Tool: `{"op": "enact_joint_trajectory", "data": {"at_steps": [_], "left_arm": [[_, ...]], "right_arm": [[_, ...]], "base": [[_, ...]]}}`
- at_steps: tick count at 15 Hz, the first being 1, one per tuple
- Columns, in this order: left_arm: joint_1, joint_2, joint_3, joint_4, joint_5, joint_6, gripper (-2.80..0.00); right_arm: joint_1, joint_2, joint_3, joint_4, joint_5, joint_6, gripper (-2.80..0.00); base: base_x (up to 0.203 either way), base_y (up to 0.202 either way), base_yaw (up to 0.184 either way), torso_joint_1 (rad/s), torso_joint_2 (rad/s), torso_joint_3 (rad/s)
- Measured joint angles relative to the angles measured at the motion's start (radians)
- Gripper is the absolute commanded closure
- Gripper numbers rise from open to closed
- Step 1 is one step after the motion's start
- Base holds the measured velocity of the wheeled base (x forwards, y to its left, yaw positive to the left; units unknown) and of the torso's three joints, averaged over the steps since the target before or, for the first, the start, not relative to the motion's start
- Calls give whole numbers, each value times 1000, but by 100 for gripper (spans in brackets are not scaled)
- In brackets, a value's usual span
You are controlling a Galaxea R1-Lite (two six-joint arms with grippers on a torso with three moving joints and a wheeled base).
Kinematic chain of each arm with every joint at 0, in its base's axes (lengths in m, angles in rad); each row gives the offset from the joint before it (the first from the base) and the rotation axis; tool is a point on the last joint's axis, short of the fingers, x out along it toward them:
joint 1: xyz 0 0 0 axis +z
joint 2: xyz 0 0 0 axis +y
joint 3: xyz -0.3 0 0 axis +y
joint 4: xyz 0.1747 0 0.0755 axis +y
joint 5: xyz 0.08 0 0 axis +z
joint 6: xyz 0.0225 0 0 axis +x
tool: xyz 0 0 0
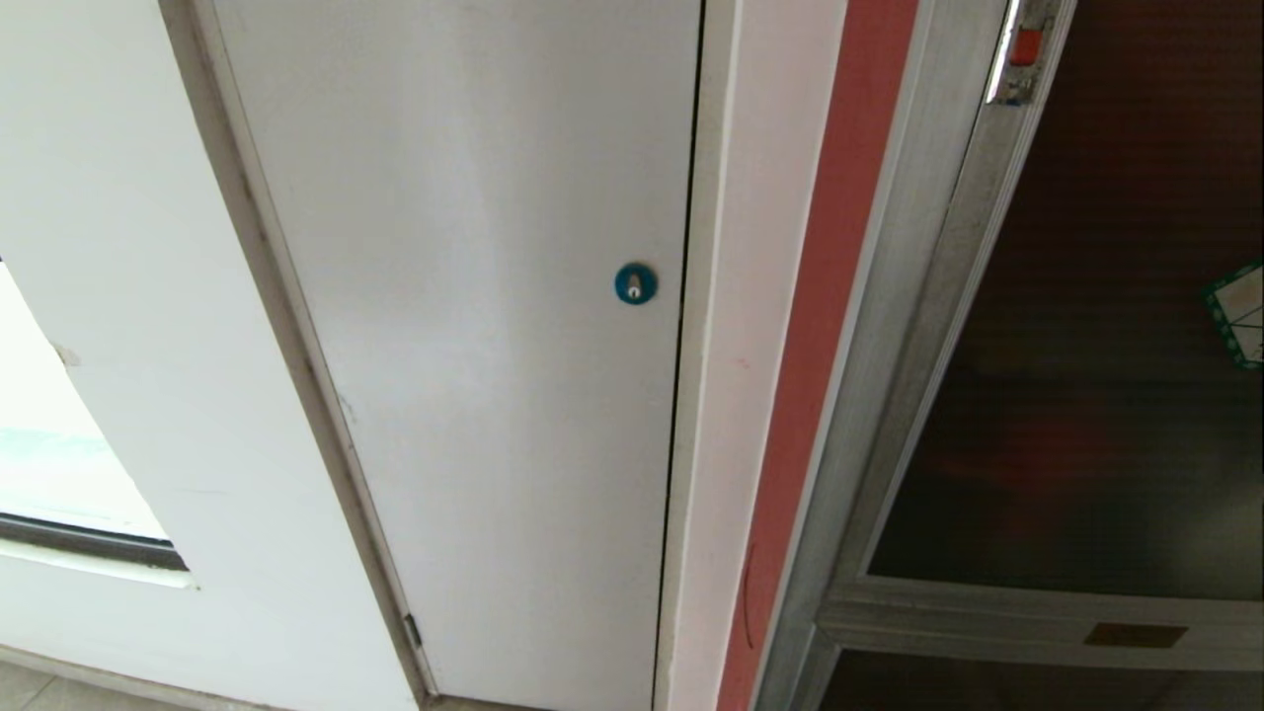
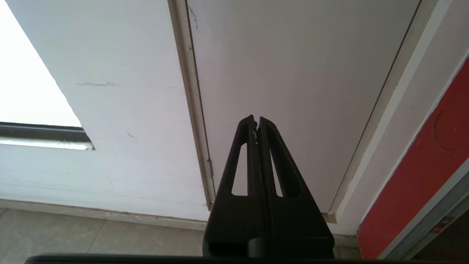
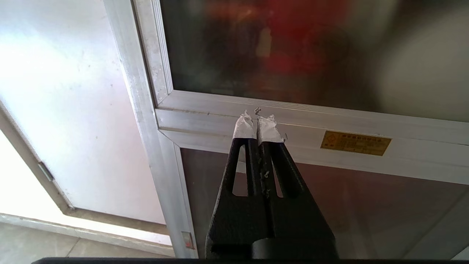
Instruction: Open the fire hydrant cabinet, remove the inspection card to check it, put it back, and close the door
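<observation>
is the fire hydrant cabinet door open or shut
Shut: the door sits flush in the fire hydrant cabinet frame, red latch tab at its edge.

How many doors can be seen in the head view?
2. A plain white door with a round blue lock stands left; the cabinet's tinted glass door, shut, stands right, partly beyond the picture's edge.

The plain door [image 1: 474, 346] stands left; the fire hydrant cabinet [image 1: 889, 326] right, its door [image 1: 1106, 375] seemingly closed.
</observation>
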Motion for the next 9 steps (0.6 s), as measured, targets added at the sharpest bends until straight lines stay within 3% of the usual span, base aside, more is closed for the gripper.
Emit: {"op": "enact_joint_trajectory", "data": {"at_steps": [9], "left_arm": [[0, 0, 0, 0, 0, 1, 0]], "right_arm": [[0, 0, 0, 0, 0, 0, 0]], "base": [[0, 0, 0, 0, 0, 0]]}}
